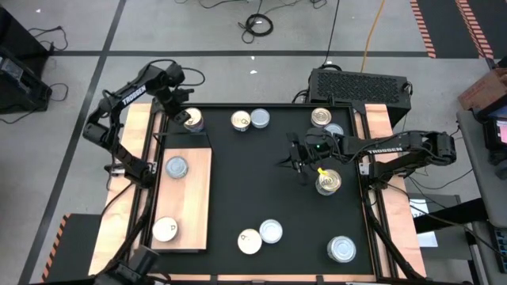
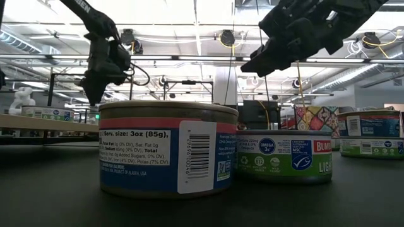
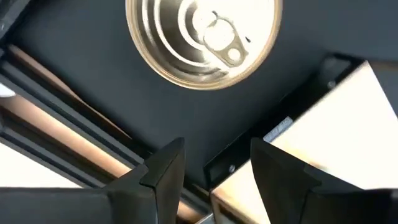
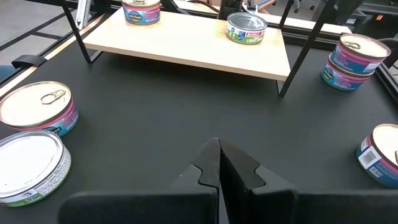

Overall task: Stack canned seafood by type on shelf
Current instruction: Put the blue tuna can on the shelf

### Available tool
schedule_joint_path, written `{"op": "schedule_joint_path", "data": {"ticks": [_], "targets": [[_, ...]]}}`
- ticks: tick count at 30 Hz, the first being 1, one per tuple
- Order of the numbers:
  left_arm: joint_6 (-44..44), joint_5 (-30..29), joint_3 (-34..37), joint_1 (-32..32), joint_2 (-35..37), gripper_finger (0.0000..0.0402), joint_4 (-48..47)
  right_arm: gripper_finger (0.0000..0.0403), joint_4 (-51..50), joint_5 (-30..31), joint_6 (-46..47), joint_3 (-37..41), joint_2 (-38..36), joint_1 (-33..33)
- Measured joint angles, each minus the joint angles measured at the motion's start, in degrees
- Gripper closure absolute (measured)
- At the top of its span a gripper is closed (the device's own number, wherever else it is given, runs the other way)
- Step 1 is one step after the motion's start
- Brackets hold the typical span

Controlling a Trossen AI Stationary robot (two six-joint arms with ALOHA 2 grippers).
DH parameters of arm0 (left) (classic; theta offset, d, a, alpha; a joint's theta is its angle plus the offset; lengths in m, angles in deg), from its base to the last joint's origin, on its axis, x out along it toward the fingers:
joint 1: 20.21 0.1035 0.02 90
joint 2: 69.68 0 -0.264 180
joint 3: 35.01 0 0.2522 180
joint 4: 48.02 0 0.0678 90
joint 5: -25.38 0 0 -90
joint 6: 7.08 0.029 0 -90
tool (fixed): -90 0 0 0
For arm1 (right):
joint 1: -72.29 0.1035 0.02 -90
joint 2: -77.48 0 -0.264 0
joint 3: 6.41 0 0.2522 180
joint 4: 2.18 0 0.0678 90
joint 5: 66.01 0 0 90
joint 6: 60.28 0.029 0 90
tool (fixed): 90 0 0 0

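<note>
Overhead, the open left tool (image 1: 188, 110) hovers above a tin (image 1: 192, 120) at the shelf's (image 1: 190, 170) far edge; the closed right tool (image 1: 299, 164) hangs over bare mat (image 1: 261, 182).

Black mat (image 1: 261, 190) over the desk; light-brown wood side rails (image 1: 392, 206). Shelf (image 4: 186, 43) pale tan wood on black legs. Near tin (image 2: 167, 148): blue label, pink-red band, white barcode panel, white text. Tin beside it (image 2: 284, 157): green label, blue round badges, red logo patch. Tin below the left hand (image 3: 202, 40): shiny gold-silver lid with ring pull. Stacked tins (image 4: 351, 62): pink-and-blue labels, cream tops. Arms black, white "TROSSEN" lettering (image 1: 135, 95). Yellow tag (image 1: 322, 170) on the right hand.
</note>
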Motion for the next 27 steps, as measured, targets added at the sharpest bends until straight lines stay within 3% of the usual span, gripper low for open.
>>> {"op": "schedule_joint_path", "data": {"ticks": [13,21,27], "targets": [[-15.9,2.0,4.7,0.8,0.0,0.0219,9.6,0.0403,-2.8,0.0,0.1,0.0,0.0,0.0],[-20.5,-3.4,6.4,0.8,0.1,0.0219,13.1,0.0403,-3.4,0.0,1.5,0.0,0.0,0.0],[-22.1,-3.8,7.5,0.8,0.1,0.0219,14.9,0.0403,-3.4,0.0,1.5,0.0,0.0,0.0]]}}
